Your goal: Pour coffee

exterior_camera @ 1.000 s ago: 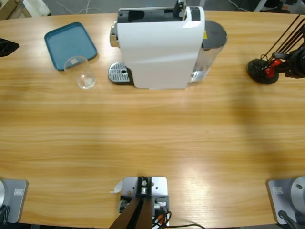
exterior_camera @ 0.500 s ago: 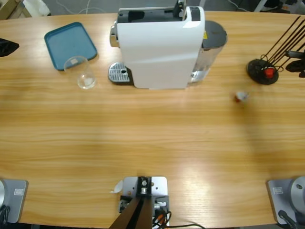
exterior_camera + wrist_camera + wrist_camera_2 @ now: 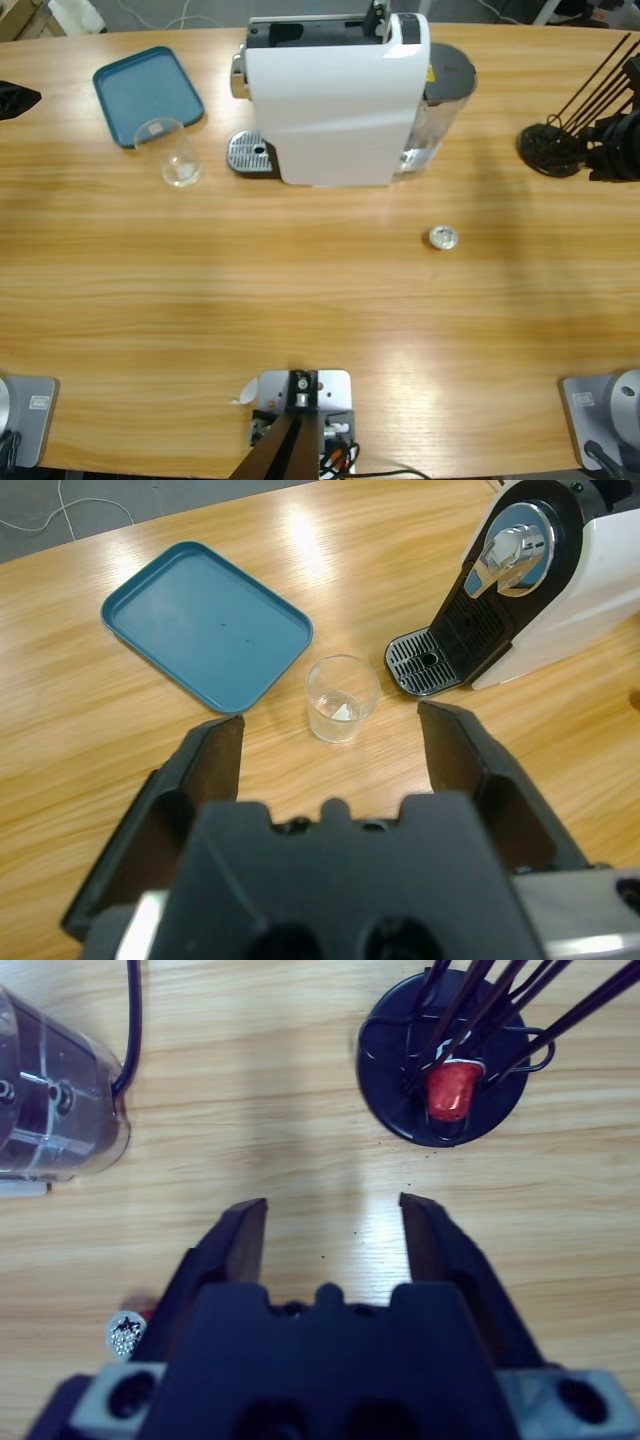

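The clear drinking glass [image 3: 176, 155] stands upright on the wooden table [image 3: 300, 300], its open mouth facing straight up and its long axis vertical; it sits just beside the near corner of the teal tray [image 3: 147, 93] and a little to the side of the coffee machine's [image 3: 340, 95] perforated drip grate [image 3: 250, 153]. In the left wrist view the glass [image 3: 342, 698] looks all but empty, with only a pale glint at the bottom, so whether any coffee lies in it cannot be told. The left gripper [image 3: 330, 742] hangs above the table with its jaws spread wide and nothing between them, the glass framed between the two tips but well beyond them. The right gripper [image 3: 325, 1222] is likewise spread wide and empty, looking down on bare wood near the black capsule stand [image 3: 445, 1055], where a red capsule [image 3: 451, 1092] rests among the wires (the stand's thin rods fan outward toward the picture's top). A small round silver capsule [image 3: 443, 237] lies alone on the table in front of the machine's clear water tank [image 3: 440, 100], well apart from the glass; it also shows at the lower edge of the right wrist view [image 3: 124, 1333].
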`<action>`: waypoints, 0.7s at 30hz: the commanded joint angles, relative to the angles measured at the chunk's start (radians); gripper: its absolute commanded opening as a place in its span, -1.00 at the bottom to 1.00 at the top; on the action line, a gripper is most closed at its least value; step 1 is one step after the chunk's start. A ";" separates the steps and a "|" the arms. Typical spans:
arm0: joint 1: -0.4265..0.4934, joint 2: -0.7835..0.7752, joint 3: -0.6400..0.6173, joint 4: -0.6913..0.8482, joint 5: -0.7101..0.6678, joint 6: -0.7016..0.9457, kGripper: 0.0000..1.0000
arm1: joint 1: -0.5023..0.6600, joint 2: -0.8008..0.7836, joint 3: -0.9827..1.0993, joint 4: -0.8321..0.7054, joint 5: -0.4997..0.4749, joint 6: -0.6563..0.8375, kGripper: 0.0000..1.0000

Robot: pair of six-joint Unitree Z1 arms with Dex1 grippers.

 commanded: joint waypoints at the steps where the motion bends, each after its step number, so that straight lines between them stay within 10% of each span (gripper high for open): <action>1: 0.008 0.011 0.005 0.008 -0.008 0.011 0.49 | 0.035 0.006 0.005 0.013 0.009 0.024 0.55; 21: 0.008 0.024 0.007 0.011 -0.007 0.012 0.49 | -0.208 0.184 -0.038 -0.035 0.025 -0.066 0.28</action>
